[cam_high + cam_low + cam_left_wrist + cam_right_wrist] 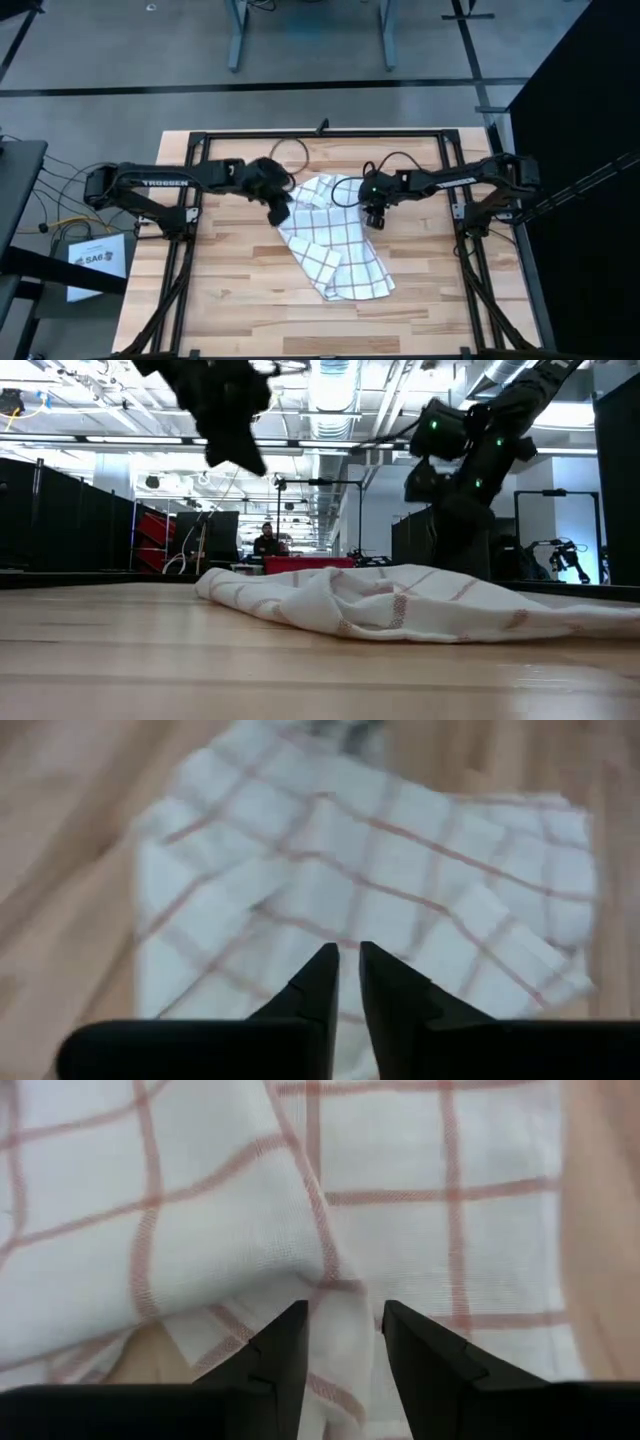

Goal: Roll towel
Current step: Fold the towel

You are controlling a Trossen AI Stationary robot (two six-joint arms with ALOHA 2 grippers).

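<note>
Here the thin white grid-checked cloth towel (335, 243) lies crumpled mid-counter. Our left gripper (279, 210), nearly clenched, hovers at its ten o'clock corner; our right gripper (375, 218), slightly parted and empty, hovers at two o'clock. We should flatten it before rolling.

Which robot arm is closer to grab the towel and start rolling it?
Probably the right. The right gripper hovers over the towel with fingers apart; the left gripper sits at its edge, fingers nearly closed.
</note>
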